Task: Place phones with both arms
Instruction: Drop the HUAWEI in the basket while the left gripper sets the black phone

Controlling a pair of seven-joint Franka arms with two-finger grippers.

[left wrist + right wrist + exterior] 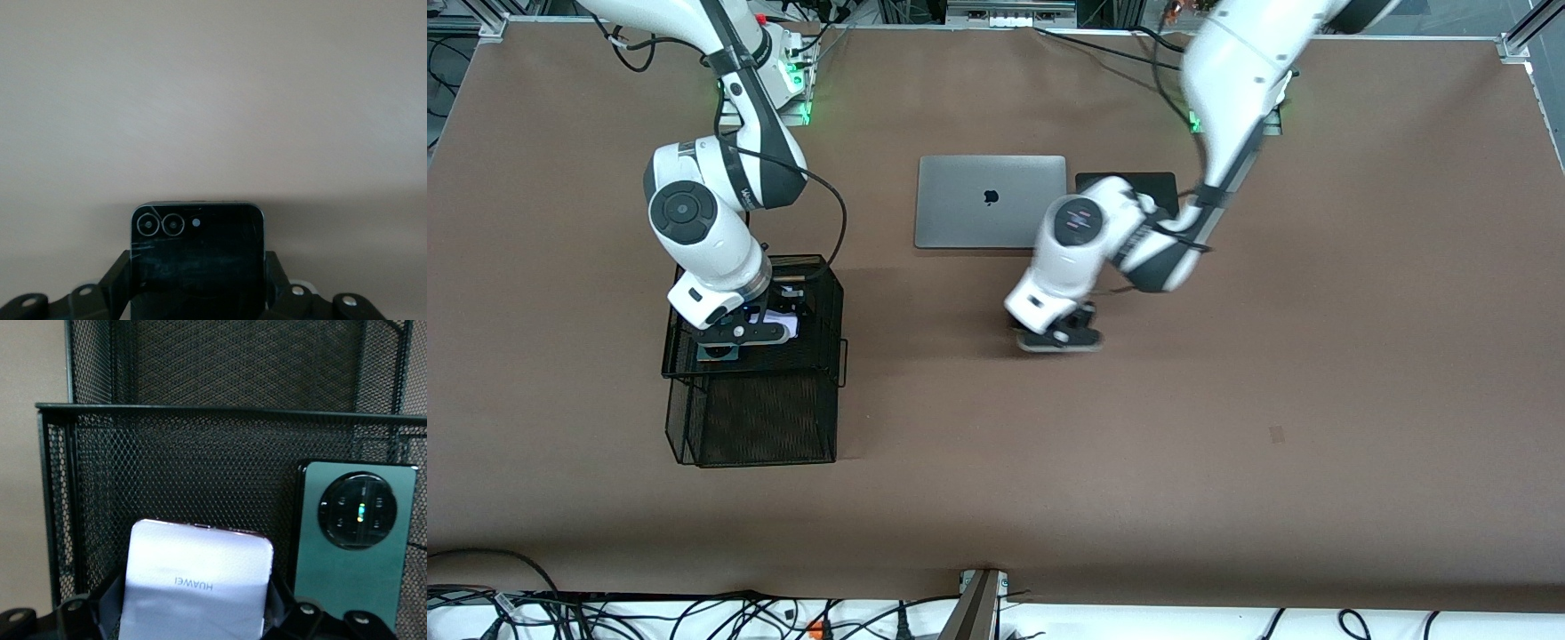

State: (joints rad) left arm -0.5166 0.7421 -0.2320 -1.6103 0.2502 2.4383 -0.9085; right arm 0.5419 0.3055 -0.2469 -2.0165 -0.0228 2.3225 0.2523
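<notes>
We found the right gripper with jaws clamped on the lilac-white phone inside the mesh basket, beside the upright green phone, while the left gripper gripped the black phone over bare surface.

The front view looks down from high across the desk, arm bases along its top edge; each wrist view looks close past its own hand; front and right wrist views share the mesh basket.
</notes>
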